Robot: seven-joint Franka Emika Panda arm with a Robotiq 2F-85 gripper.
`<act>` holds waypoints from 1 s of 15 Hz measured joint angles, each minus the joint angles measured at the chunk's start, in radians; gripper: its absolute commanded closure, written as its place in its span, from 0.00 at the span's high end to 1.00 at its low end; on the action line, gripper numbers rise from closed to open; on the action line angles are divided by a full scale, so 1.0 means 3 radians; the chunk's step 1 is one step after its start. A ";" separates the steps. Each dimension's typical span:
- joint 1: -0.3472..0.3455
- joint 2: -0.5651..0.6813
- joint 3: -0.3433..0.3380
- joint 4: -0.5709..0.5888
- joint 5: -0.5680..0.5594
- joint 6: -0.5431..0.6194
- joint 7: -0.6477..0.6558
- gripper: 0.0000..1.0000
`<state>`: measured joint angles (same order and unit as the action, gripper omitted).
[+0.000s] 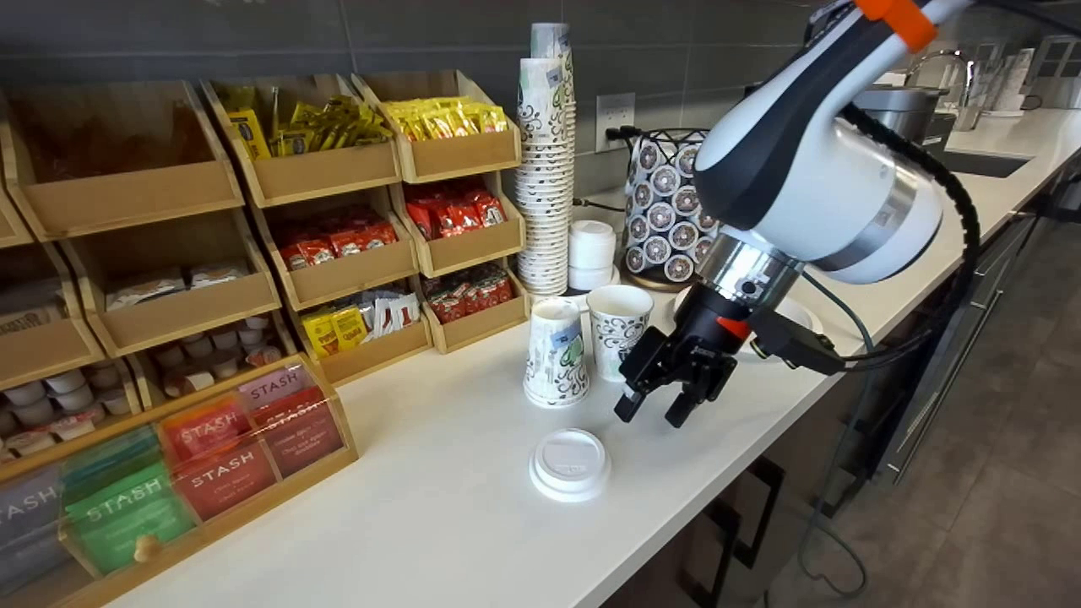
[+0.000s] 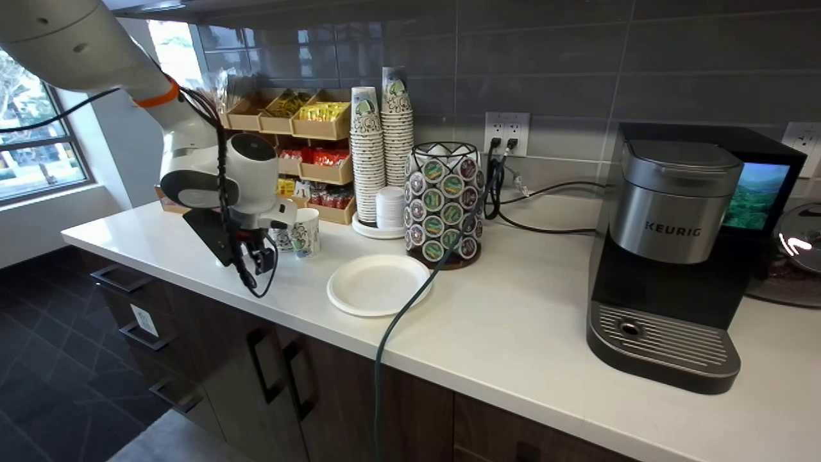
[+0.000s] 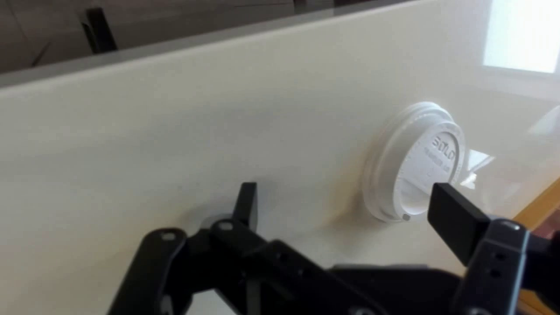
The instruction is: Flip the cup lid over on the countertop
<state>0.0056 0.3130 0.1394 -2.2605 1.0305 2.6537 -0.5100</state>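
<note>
Bearing "SOLO," the cup lid lies on the countertop near spread fingers, STASH packets to one side.

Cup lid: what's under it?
The cup lid rests wide side down on the countertop, embossed face up. Countertop shows around it; its underside and anything beneath are covered.

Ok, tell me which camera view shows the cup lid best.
The wrist view: the cup lid appears largest there, its lettering clearest. An exterior view shows it whole but smaller; elsewhere I can't see it.
</note>
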 measured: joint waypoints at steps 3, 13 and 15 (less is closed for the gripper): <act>0.0341 -0.0376 -0.0351 -0.0357 -0.0702 0.0000 0.0724 1.00; 0.0448 -0.1922 -0.0367 -0.1044 -0.3001 -0.0169 0.2987 1.00; 0.0399 -0.2293 -0.0211 -0.1069 -0.3062 -0.0425 0.3038 1.00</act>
<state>0.1255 -0.3748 0.0762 -2.5811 0.1119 2.5261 0.4015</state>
